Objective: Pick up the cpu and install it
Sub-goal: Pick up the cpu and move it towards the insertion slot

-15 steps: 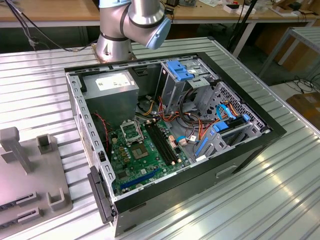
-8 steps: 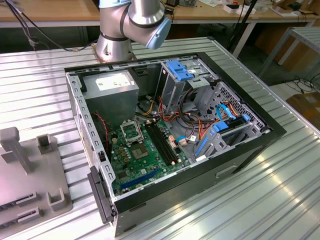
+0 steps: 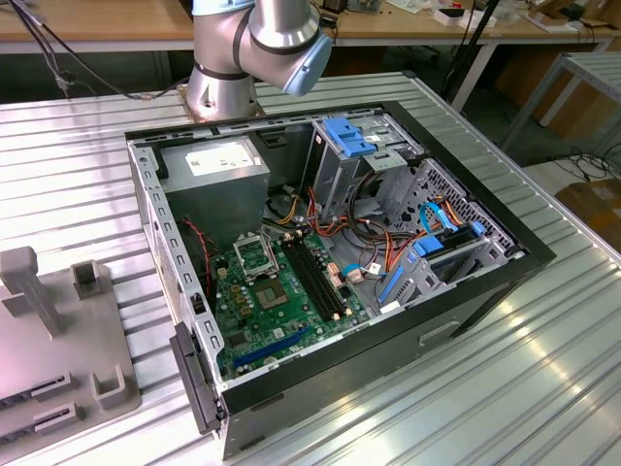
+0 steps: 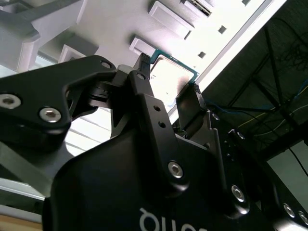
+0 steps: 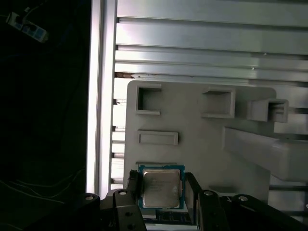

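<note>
The cpu [image 5: 160, 188], a flat square chip with a silver-grey face and a green rim, lies over the grey fixture plate [image 5: 202, 139]; it also shows as the cpu [image 4: 171, 72] in the second wrist view. My gripper [image 5: 160, 176] straddles it, the two black fingers [image 4: 144, 82] pressed against its opposite edges with no gap showing. I cannot tell whether the chip is lifted off the plate. In the exterior view the open computer case [image 3: 330, 272] lies on the table, with the green motherboard and its cpu socket [image 3: 270, 294] near the middle.
The fixture plate [image 3: 58, 340] with raised blocks sits at the exterior view's left, beside the case. Inside the case are a grey power supply [image 3: 218, 184], drive cages with blue clips [image 3: 354, 141] and bundles of cables. The arm's base [image 3: 223, 87] stands behind the case.
</note>
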### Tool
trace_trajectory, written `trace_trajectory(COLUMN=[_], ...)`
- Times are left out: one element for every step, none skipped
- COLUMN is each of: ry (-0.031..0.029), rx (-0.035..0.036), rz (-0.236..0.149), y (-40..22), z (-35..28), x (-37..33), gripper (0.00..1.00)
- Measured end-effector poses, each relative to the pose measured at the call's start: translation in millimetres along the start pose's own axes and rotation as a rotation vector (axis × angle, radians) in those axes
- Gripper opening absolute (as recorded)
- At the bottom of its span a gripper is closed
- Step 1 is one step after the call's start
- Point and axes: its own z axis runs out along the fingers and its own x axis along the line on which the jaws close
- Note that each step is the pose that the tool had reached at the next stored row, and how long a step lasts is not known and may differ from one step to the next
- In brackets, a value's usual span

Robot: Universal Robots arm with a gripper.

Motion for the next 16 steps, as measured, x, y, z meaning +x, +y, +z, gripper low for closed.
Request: trace_trajectory(ry=[-0.0002, -0.0003, -0.0003, -0.0004, -0.0004, -0.0005, -0.0004, -0.0005, -0.0004, -0.0004, -0.0003, -0.0004, -0.0004, -0.0004, -0.0004, -0.0004], rx=[-0.0067, -0.0097, -0.0098, -0.0101, -0.0102, -0.0103, -0.0108, -0.0111, -0.0111, -0.0111, -0.0110, -0.0111, -0.0111, -0.0111, -0.0111, -0.0111], rz=[0.000, 0.000, 0.000, 0.000, 0.000, 0.000, 0.000, 0.000, 0.000, 0.000, 0.000, 0.000, 0.000, 0.000, 0.000, 0.000], y=[0.1, 0.1, 0.1, 0.2, 0.1, 0.1, 0.1, 0.1, 0.1, 0.1, 0.1, 0.1, 0.1, 0.1, 0.1, 0.2], z=[0.0, -0.1, -0.1, 0.0, 0.0, 0.0, 0.0, 0.0, -0.4, -1.0, -2.0, -3.1, -4.5, -5.3, -6.2, -7.1], x=[0.1, 0.1, 0.1, 0.1, 0.0, 0.1, 0.1, 0.1, 0.1, 0.1, 0.1, 0.1, 0.2, 0.1, 0.1, 0.2], gripper=[0.47, 0.47, 0.47, 0.47, 0.47, 0.47, 0.47, 0.47, 0.47, 0.47, 0.47, 0.47, 0.47, 0.47, 0.47, 0.47])
